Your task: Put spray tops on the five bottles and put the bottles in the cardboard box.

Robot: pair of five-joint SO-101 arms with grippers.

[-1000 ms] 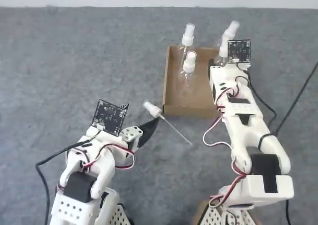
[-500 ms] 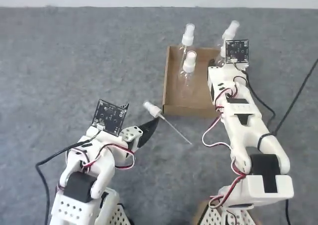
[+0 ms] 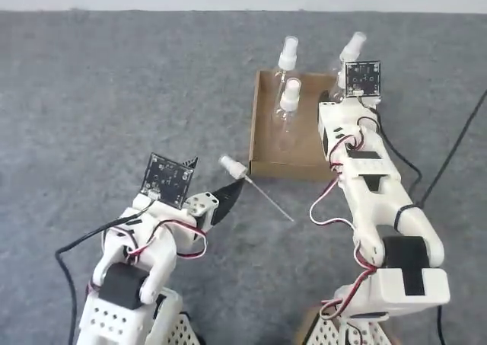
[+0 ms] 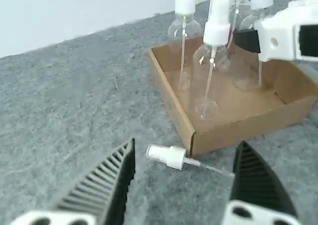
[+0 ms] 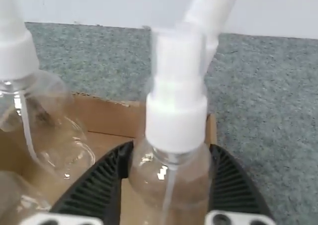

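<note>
No text, number or sign could be read anywhere. The box [image 3: 285, 170], the bottles [image 3: 289, 105] and the small boards [image 3: 167, 180] on the arms carried no print that could be made out.

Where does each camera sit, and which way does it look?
High view: fixed overhead, looking down on the table, left arm, right arm, cardboard box.
Left wrist view: on that wrist, looking between the open left tool at a spray top.
Right wrist view: on that wrist, facing a bottle standing between the right tool's fingers.
Shared: all show that box.
</note>
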